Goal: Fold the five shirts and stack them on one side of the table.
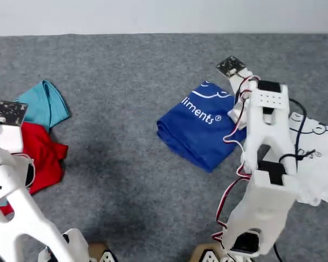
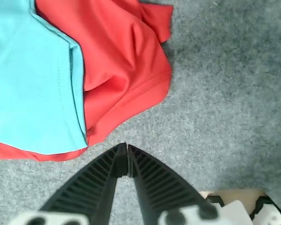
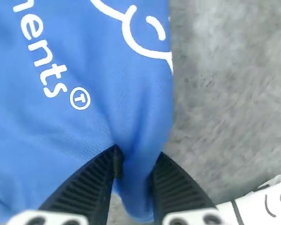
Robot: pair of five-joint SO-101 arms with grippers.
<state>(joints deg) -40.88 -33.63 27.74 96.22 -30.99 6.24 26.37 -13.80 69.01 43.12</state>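
While holding the left tool (image 2: 127, 149) closed and empty by the red shirt (image 2: 126, 70) and teal shirt (image 2: 33, 84) at left, pinching the blue shirt (image 3: 84, 56) at its right edge, right of centre on the table (image 1: 115, 82), with the right tool (image 3: 136, 157).

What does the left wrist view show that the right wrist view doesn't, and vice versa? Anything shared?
Left wrist, not right: the red shirt with the teal shirt overlapping it, and the left gripper shut on nothing beside them. Right wrist, not left: the blue shirt, a fold pinched in the right gripper. Shared: the grey table cover.
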